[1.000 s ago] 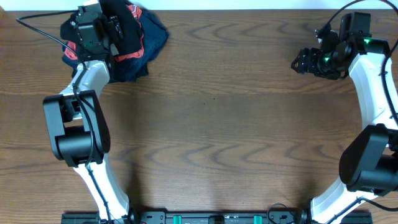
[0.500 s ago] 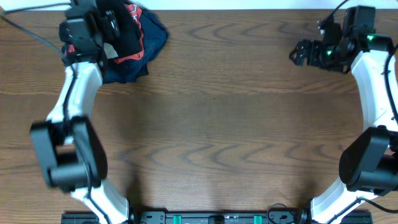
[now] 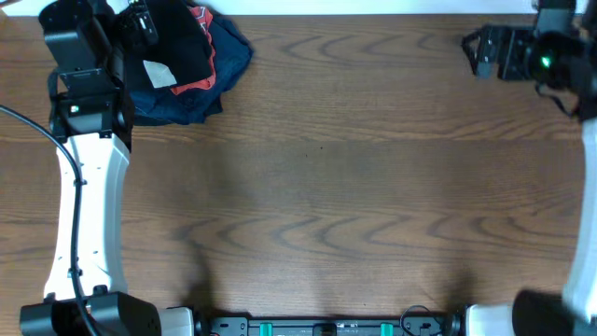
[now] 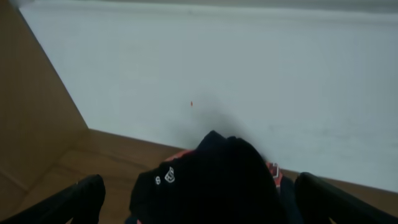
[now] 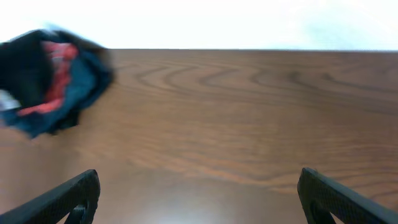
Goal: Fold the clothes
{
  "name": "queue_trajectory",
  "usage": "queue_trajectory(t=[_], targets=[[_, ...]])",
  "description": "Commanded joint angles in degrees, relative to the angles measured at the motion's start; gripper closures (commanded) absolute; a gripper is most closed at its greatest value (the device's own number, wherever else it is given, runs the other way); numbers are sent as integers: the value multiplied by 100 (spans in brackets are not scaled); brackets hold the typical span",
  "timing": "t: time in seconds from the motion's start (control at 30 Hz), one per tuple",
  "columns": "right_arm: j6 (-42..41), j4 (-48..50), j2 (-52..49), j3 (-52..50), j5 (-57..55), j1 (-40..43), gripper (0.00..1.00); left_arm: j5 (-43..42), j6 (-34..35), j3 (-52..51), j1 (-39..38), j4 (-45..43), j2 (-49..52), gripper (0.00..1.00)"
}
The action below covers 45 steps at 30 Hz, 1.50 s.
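The black shirt [image 3: 177, 47] is bunched on top of a pile at the table's far left corner, its white label [image 3: 159, 73] facing up. In the left wrist view the black shirt [image 4: 217, 180] rises between the fingers, with its small white logo [image 4: 169, 176] showing. My left gripper [image 3: 142, 26] [image 4: 199, 202] is open wide high above the bunch, and neither finger visibly presses the cloth. My right gripper [image 3: 478, 51] [image 5: 199, 199] is open over bare wood at the far right corner, holding nothing.
Under the black shirt lie a red shirt [image 3: 198, 84] and a dark navy garment [image 3: 187, 105]. From the right wrist the pile [image 5: 46, 81] shows at far left. A white wall [image 4: 249, 74] stands just behind the table's back edge.
The left arm has swung out to the left and its jaws have opened wider. The white label on the black shirt has come into sight. The right gripper has opened and drawn back toward the right corner.
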<state>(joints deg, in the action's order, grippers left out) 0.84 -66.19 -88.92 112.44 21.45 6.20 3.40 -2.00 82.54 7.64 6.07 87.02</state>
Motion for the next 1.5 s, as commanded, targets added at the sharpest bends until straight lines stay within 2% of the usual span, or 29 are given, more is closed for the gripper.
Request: queue_trajectory(t=[0.0,0.27,0.5,0.6,0.7,0.8,1.07,1.3,1.47], targets=[[-214,-214,503,85,636,-166,1,28,-76,15,-11,160,22,2],[-295,-286,1244,85,745,-210,1,28,-76,15,-11,1019,22,2],[-297,-448,1412,85,750,-210,1,28,-76,15,-11,1775,22,2],[-221,-439,1421,76,341,-210,1,28,-76,15,-11,2024,22,2],[212,-114,1567,-262,-280,-273,1,28,-76,15,-11,2210,22,2],[601,715,2057,-1215,-605,-302,1,28,-76,15,-11,2267,22,2],[1023,4135,4061,-5080,-713,-284,1,28,-76,15,-11,2264,22,2],[1082,5908,5810,-8050,-756,-284,1,28,-76,15,-11,2264,22,2],[1084,6682,6861,-9517,-798,-284,1,28,-76,15,-11,2264,22,2]])
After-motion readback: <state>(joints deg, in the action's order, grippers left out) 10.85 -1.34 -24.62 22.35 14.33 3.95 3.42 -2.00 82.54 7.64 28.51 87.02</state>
